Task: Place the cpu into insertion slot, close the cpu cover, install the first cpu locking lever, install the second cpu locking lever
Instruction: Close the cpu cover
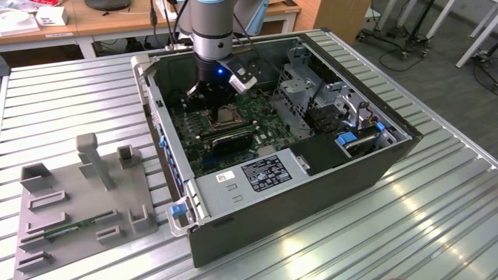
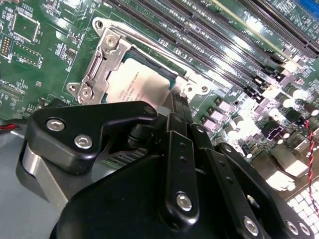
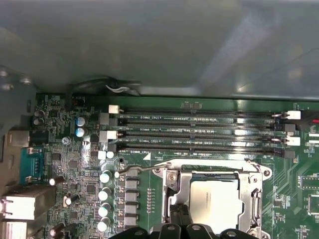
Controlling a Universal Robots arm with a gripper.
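The cpu (image 2: pixel 141 85) lies flat in the insertion slot (image 3: pixel 175 191) on the green motherboard, its silvery-tan top also showing in the first wrist view (image 3: pixel 215 199). The cpu cover (image 2: pixel 102 64) is down over it as a silvery frame around the chip. A thin wire locking lever (image 3: pixel 142 170) runs along one side of the socket, its hooked end sticking out past the corner. My gripper (image 2: pixel 176 99) is shut, its narrow fingertips together at the socket's edge beside the chip; whether they touch the metal I cannot tell. In the exterior view the gripper (image 1: pixel 209 102) reaches down into the case just behind the socket (image 1: pixel 225 116).
The open computer case (image 1: pixel 233 192) lies on a slatted metal table. Memory slots (image 3: pixel 199 132) run beside the socket, capacitors (image 3: pixel 104 194) and rear ports (image 3: pixel 15 209) stand nearby. A metal drive cage (image 1: pixel 300 87) rises toward the exterior view's right. A grey fixture plate (image 1: pixel 78 204) sits toward its left.
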